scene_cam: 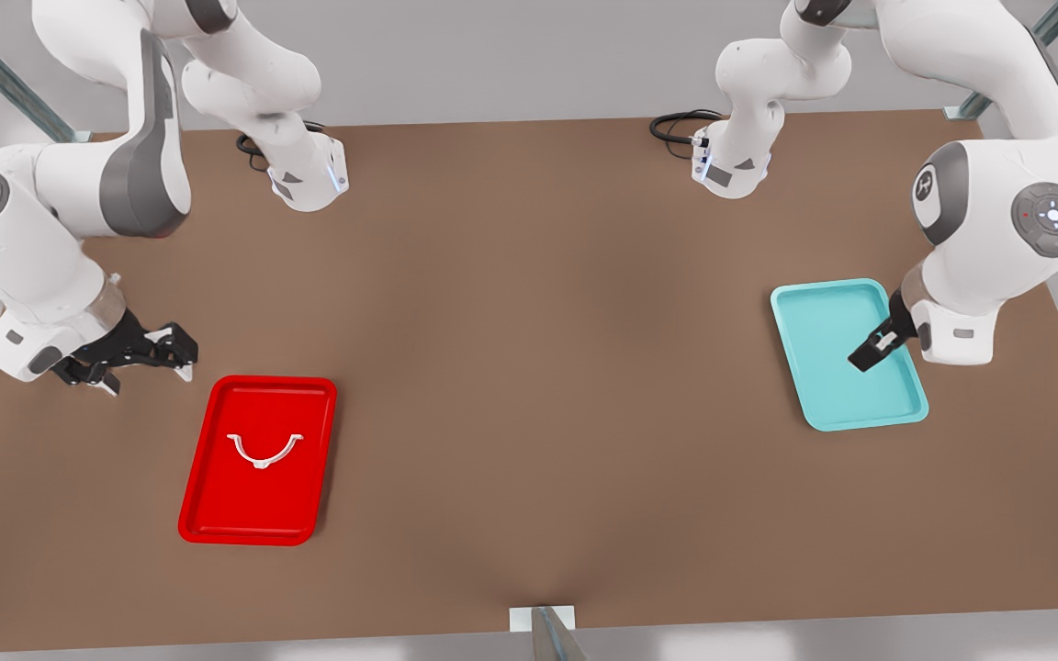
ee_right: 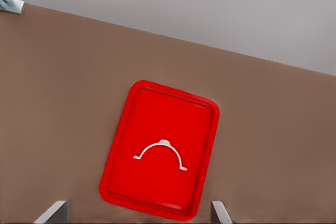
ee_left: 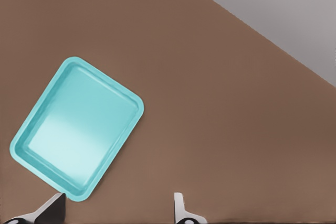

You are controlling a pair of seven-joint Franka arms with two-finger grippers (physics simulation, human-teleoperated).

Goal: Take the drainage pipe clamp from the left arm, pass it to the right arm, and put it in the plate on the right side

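A: So, where does the drainage pipe clamp (scene_cam: 264, 451) lie?

B: Flat inside the plate (scene_cam: 208, 514), near its middle, open side toward the far edge of the table (scene_cam: 529, 321) in the front view. Right wrist view logs the same: clamp (ee_right: 160, 155) on the red floor of the plate (ee_right: 118, 192), clear of the rim all round.

A: Right gripper?

B: The right gripper (scene_cam: 148, 353) hangs at the front view's left, beside the plate's far corner, holding nothing. Fingers spread; both fingertips (ee_right: 52, 212) sit wide apart in its wrist view.

A: Left gripper?

B: The left gripper (scene_cam: 873, 349) hovers over the teal tray (scene_cam: 823, 404) at the front view's right. In its wrist view the fingertips (ee_left: 180, 208) stand apart, nothing between them, and the teal tray (ee_left: 31, 145) holds nothing.

A: Anything in the way?

B: Nothing lies between the two trays. Black cables (scene_cam: 676, 124) coil at the arm bases along the far edge. A metal bracket (scene_cam: 543, 620) sits at the near edge.
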